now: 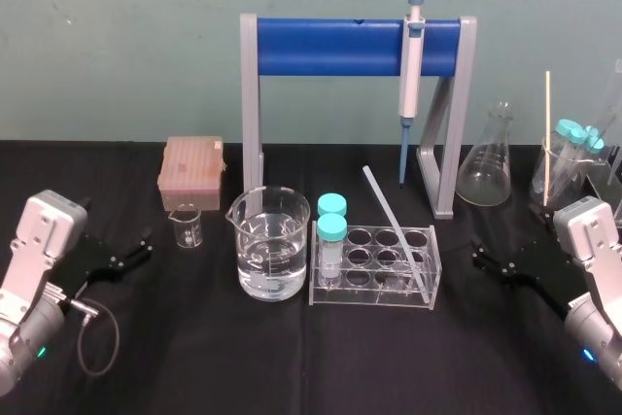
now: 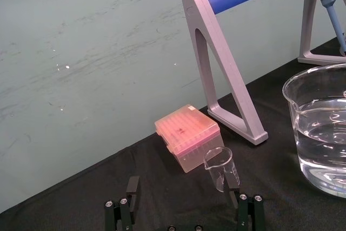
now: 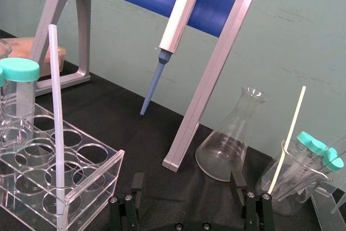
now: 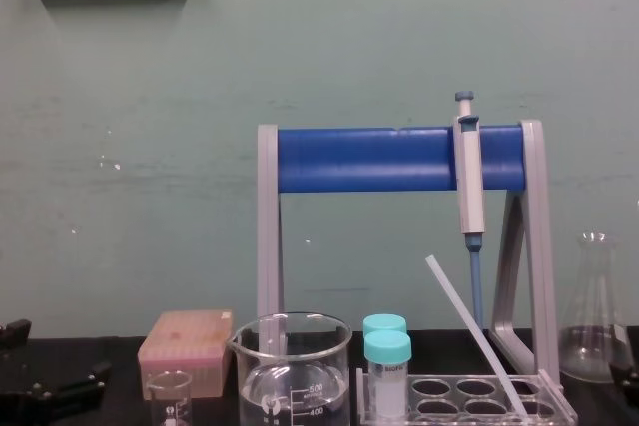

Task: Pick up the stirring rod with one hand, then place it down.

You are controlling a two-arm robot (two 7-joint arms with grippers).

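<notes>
The right end effector (image 1: 493, 259) sits low at the right edge of the head view. Its fingers are spread wide around nothing and point toward the middle of the frame. The left end effector (image 1: 131, 255) mirrors it at lower left, equally wide and empty, near a small beaker (image 1: 186, 227). Left of the right one, on the black worktop (image 1: 292, 357), stands the clear tube rack (image 1: 374, 296). The stirring rod (image 1: 397, 232) leans in it, with its foot in a well at the rack's right end and its top tilted toward the upper left (a slant that leaves most of the shaft bare for a pinch). The right arm is nearer, so it looks the likelier one to take the rod; the pick-up is not yet begun.
</notes>
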